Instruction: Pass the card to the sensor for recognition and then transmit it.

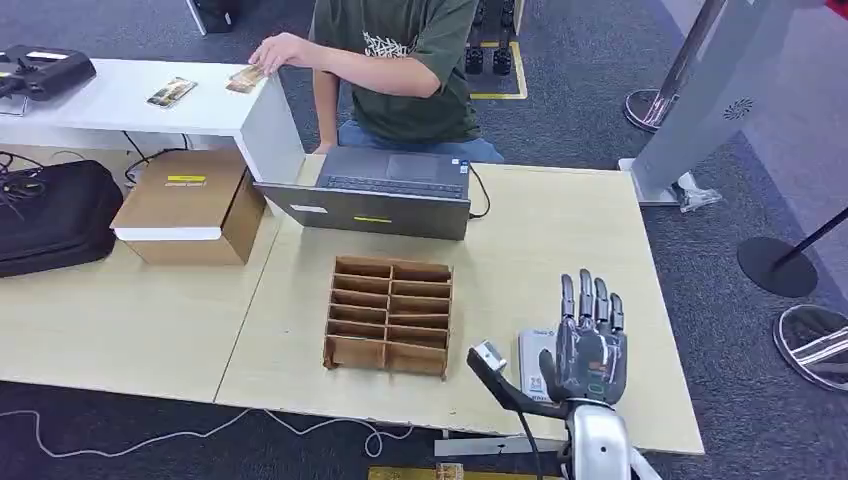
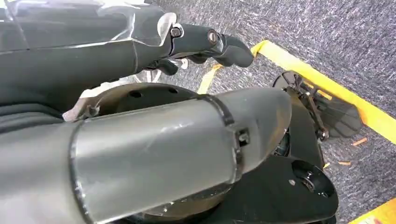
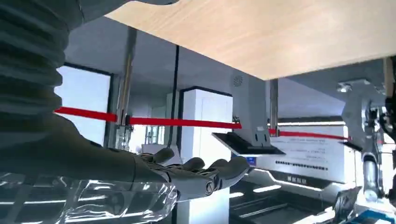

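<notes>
Our right hand (image 1: 590,345) hovers empty, fingers spread, over the white box-like device at the pale wooden counter's (image 1: 560,230) near right edge. We judge the pickup comes next: reach for a card and pinch it. Our left hand (image 2: 205,44) hangs with fingers curled, holding nothing.

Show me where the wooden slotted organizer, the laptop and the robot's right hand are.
wooden slotted organizer (image 1: 389,315), head view, on its middle dividers.
laptop (image 1: 371,211), head view, on the back of its opened lid.
right hand (image 1: 590,345), head view, on the back of the hand, fingers spread above the table.

Right hand (image 1: 590,345): dark grey fingers, glossy translucent back cover, silver forearm, black cable alongside. Left hand (image 2: 205,42): dark fingers with round screws.
</notes>
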Controlling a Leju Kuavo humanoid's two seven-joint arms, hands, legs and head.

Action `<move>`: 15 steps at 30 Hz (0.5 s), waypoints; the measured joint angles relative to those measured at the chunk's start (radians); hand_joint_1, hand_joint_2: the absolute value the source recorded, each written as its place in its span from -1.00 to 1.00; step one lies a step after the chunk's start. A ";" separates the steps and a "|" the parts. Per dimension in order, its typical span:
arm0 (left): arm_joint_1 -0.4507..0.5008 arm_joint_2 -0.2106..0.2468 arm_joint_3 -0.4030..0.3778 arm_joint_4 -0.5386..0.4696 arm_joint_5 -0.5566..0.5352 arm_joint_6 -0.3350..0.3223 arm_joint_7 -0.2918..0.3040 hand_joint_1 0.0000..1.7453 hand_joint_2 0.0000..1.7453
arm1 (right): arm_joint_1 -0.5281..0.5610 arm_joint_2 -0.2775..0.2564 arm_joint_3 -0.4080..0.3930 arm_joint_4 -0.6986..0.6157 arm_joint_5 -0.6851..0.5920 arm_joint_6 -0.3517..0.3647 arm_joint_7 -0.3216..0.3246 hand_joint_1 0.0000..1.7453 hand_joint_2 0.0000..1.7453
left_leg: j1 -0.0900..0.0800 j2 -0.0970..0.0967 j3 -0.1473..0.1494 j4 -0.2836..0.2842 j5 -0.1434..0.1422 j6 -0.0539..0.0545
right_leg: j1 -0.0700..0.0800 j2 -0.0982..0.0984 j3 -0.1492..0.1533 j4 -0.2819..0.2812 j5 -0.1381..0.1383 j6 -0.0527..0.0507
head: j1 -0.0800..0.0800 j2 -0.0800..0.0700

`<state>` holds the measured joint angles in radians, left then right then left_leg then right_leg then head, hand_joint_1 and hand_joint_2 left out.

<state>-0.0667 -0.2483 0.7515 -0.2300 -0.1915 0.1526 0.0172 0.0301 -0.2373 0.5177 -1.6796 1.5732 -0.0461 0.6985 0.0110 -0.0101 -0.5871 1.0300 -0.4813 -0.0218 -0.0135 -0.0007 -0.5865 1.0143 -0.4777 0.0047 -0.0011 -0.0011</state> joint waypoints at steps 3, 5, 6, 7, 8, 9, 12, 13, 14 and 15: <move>0.000 0.000 0.003 0.000 0.000 0.000 0.000 -1.00 -1.00 | 0.006 -0.001 -0.012 0.000 0.000 0.058 0.000 -1.00 1.00 | 0.000 0.000 0.000 0.000 0.000 0.000 | 0.000 0.000 0.000 0.000 0.000 0.000 | 0.000 0.000; 0.000 0.000 0.004 0.000 0.000 -0.001 0.000 -1.00 -1.00 | 0.010 -0.001 -0.024 0.000 0.000 0.075 0.000 -1.00 1.00 | 0.000 0.000 0.000 0.000 0.000 0.000 | 0.000 0.000 0.000 0.000 0.000 0.000 | 0.000 0.000; 0.000 0.000 0.004 0.000 0.000 -0.002 0.000 -1.00 -1.00 | 0.014 -0.001 -0.032 0.000 0.000 0.081 0.000 -1.00 1.00 | 0.000 0.000 0.000 0.000 0.000 0.000 | 0.000 0.000 0.000 0.000 0.000 0.000 | 0.000 0.000; 0.000 0.000 0.004 0.000 -0.002 -0.002 0.000 -1.00 -1.00 | 0.018 -0.001 -0.039 -0.001 0.000 0.085 0.000 -1.00 1.00 | 0.000 0.000 0.000 0.000 0.000 0.000 | 0.000 0.000 0.000 0.000 0.000 0.000 | 0.000 0.000; 0.000 0.000 0.004 0.000 -0.004 -0.002 0.000 -1.00 -1.00 | 0.023 -0.002 -0.048 -0.004 0.000 0.086 0.000 -1.00 1.00 | 0.000 0.000 0.000 0.000 0.000 0.000 | 0.000 0.000 0.000 0.000 0.000 0.000 | 0.000 0.000; 0.000 0.000 0.004 0.000 -0.005 -0.002 0.000 -1.00 -1.00 | 0.027 -0.004 -0.054 -0.009 0.000 0.085 0.000 -1.00 1.00 | 0.000 0.000 0.000 0.000 0.000 0.000 | 0.000 0.000 0.000 0.000 0.000 0.000 | 0.000 0.000; 0.000 0.000 0.004 0.000 -0.008 -0.002 0.000 -1.00 -1.00 | 0.032 -0.009 -0.064 -0.020 0.000 0.065 0.000 -1.00 1.00 | 0.000 0.000 0.000 0.000 0.000 0.000 | 0.000 0.000 0.000 0.000 0.000 0.000 | 0.000 0.000; 0.000 0.000 0.004 0.000 -0.008 -0.002 0.000 -1.00 -1.00 | 0.032 -0.009 -0.066 -0.022 0.000 0.055 0.000 -1.00 1.00 | 0.000 0.000 0.000 0.000 0.000 0.000 | 0.000 0.000 0.000 0.000 0.000 0.000 | 0.000 0.000; 0.000 0.000 0.004 0.000 -0.010 -0.002 0.000 -1.00 -1.00 | 0.031 -0.009 -0.068 -0.023 0.000 0.034 0.000 -1.00 1.00 | 0.000 0.000 0.000 0.000 0.000 0.000 | 0.000 0.000 0.000 0.000 0.000 0.000 | 0.000 0.000; 0.000 0.000 0.004 0.000 -0.011 -0.001 0.000 -1.00 -1.00 | 0.028 -0.009 -0.068 -0.023 0.000 0.015 0.000 -1.00 1.00 | 0.000 0.000 0.000 0.000 0.000 0.000 | 0.000 0.000 0.000 0.000 0.000 0.000 | 0.000 0.000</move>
<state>-0.0665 -0.2480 0.7557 -0.2300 -0.2030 0.1518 0.0172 0.0584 -0.2464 0.4501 -1.7025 1.5732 -0.0306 0.6989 0.0110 -0.0101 -0.5872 1.0299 -0.4813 -0.0218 -0.0135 -0.0006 -0.5864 1.0143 -0.4777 0.0047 -0.0011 -0.0011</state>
